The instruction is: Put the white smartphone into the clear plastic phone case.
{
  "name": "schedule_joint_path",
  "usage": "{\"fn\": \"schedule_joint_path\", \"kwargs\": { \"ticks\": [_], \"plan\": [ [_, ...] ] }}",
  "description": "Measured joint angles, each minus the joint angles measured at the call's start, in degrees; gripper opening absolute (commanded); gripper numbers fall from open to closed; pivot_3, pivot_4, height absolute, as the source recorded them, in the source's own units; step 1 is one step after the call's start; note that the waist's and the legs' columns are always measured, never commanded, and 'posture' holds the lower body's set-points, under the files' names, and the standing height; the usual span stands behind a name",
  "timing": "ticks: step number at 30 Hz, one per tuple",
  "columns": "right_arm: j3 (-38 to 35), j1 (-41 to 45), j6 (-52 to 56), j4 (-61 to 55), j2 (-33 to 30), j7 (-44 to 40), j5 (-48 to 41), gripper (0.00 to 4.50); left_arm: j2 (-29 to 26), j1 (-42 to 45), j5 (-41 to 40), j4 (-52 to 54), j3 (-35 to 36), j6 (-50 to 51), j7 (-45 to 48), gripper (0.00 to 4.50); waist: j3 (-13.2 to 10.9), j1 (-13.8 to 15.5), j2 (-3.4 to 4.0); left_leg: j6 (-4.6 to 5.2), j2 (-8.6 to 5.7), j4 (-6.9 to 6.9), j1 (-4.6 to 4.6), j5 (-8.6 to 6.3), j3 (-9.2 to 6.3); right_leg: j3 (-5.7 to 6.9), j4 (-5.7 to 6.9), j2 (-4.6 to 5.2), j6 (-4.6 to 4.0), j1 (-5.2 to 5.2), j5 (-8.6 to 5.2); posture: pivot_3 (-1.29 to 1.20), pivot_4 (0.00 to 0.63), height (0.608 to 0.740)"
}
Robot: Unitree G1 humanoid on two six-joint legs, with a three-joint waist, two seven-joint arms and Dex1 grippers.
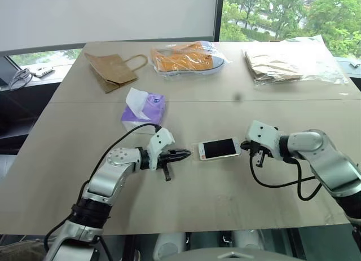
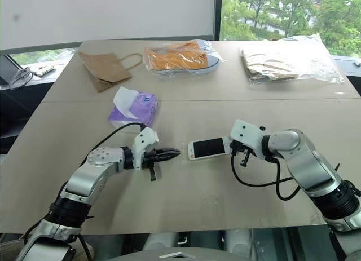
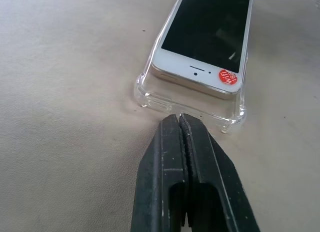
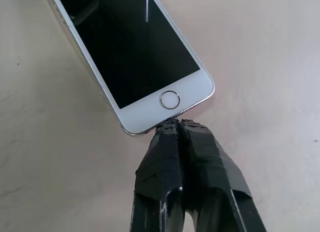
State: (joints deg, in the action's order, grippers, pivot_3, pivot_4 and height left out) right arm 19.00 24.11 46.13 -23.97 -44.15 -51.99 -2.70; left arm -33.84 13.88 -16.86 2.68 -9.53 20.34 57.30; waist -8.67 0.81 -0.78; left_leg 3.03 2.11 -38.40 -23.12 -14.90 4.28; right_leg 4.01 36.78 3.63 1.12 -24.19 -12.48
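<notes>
At the centre of the head view the white smartphone [image 1: 219, 149] lay partly in the clear plastic phone case [image 3: 150, 91] on the bench [image 1: 214, 199], between left gripper [image 1: 183, 155] and right gripper [image 4: 176, 124], both jaws pressed together; an uneven push risked skidding phone and case sideways, unseated.

So the white smartphone [image 1: 219, 149] sits mid-frame on the beige table [image 1: 186, 199], one end inside the clear plastic phone case [image 3: 150, 94]. Left gripper [image 1: 181, 155] is just left of it, right gripper [image 1: 246, 144] touching its right end. Purple tissue pack [image 1: 143, 110] sits up-left of the phone.
</notes>
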Motion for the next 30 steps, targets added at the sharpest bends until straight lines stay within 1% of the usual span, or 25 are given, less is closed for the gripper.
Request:
{"fn": "schedule_joint_path", "kwargs": {
  "ticks": [9, 17, 30],
  "plan": [
    [2.76, 0.73, -0.23, -0.07, 1.49, -0.16, 0.04, 0.0, 0.33, 0.0, 0.77, -0.07, 0.03, -0.54, 0.04, 0.03, 0.0, 0.04, 0.0, 0.0, 0.0, -0.01, 0.01, 0.0, -0.01, 0.0, 0.0, 0.01, -0.02, 0.01, -0.01, 0.0, 0.15, 0.74],
    [5.0, 2.27, -0.54, -0.07, 2.11, -0.3, 2.2, 0.0, 0.28, -0.19, 1.03, -0.06, 0.34, -0.54, 0.07, 0.03, 0.0, -0.05, 0.0, 0.0, 0.02, 0.0, 0.08, 0.0, 0.0, -0.01, 0.02, -0.01, -0.04, 0.03, -0.03, 0.0, 0.15, 0.74],
    [5.29, 2.41, -0.13, 1.03, 5.29, -0.27, 3.6, 0.0, 0.35, -0.54, 1.61, 0.26, 1.06, 0.43, 0.37, 0.03, 0.02, -0.54, -0.01, 0.0, 0.11, 0.01, 0.2, 0.0, 0.03, -0.05, 0.08, -0.05, -0.07, 0.06, -0.04, 0.0, 0.15, 0.74]
  ]
}}
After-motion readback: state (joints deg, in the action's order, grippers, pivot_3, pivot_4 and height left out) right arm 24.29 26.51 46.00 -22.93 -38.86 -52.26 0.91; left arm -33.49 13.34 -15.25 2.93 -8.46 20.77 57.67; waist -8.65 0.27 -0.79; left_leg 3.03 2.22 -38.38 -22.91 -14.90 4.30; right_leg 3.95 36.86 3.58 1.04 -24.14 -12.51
